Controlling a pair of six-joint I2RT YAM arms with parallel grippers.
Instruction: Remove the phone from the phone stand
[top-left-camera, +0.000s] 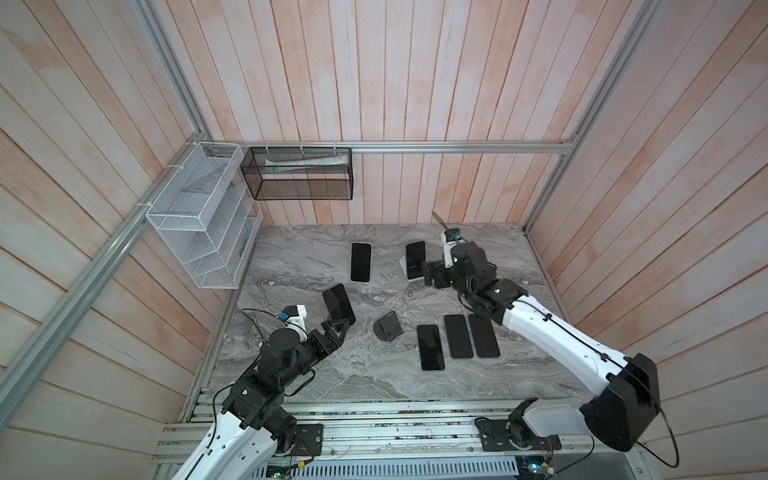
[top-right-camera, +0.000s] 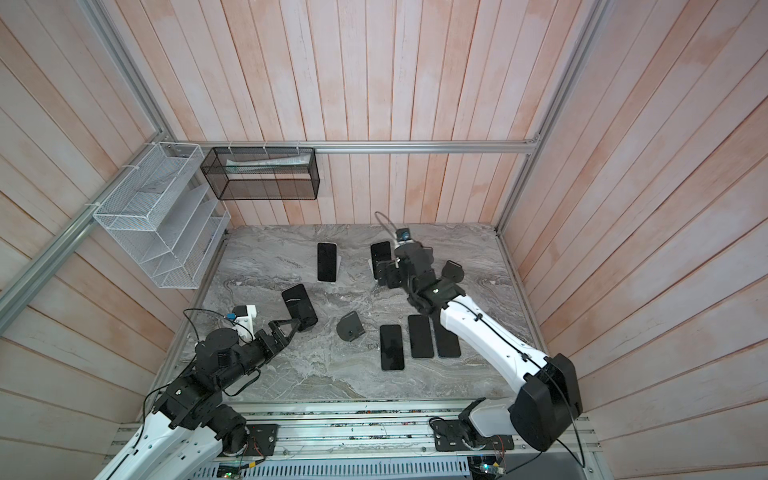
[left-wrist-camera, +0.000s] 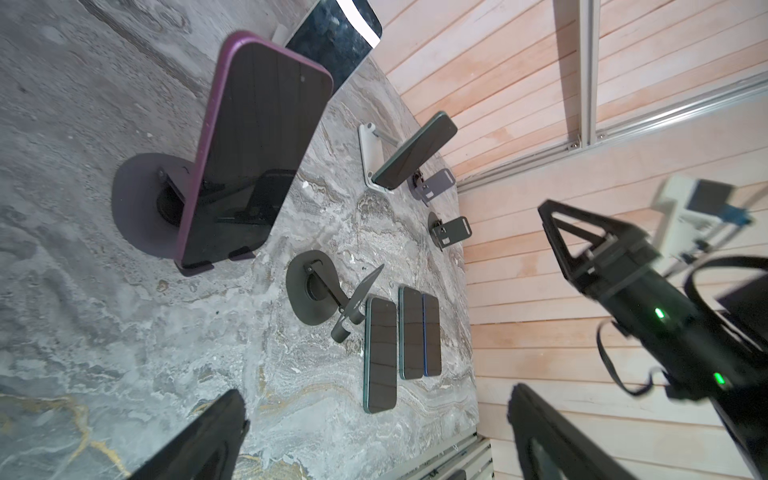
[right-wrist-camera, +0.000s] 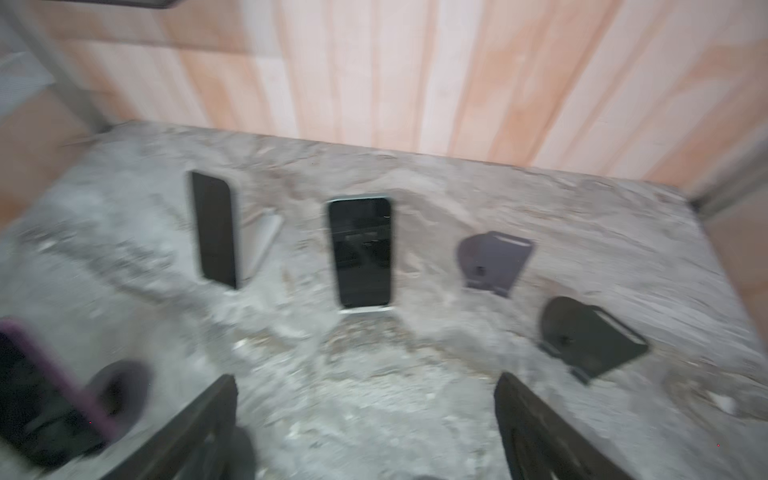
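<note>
Task partly done, judging by the layout. Row of three phones (top-left-camera: 458, 336) flat on the marble tabletop (top-left-camera: 316, 374), front right, with an empty black stand (top-left-camera: 387, 326) just beside it; a grey stand (right-wrist-camera: 494, 262) and a dark stand (right-wrist-camera: 590, 336), both bare, farther back. Three phones still propped: purple phone (top-left-camera: 338, 303) on a round-based stand (left-wrist-camera: 137, 203), back-left phone (top-left-camera: 360, 262), and back-right phone (top-left-camera: 415, 259) on a white stand (left-wrist-camera: 371, 153). Left gripper (top-left-camera: 337, 330) spread wide and empty, near the purple phone but apart from it. Right gripper (top-left-camera: 429, 274) likewise spread, nothing between the fingers (right-wrist-camera: 208, 415), facing the back-right phone without touching. Probably three lifts left. Open marble at centre and front left for setting down; front right taken by the flat row. Wooden walls close behind the back stands and along both sides; white wire rack (top-left-camera: 199, 220) hanging on the left wall above the table's back-left corner.
</note>
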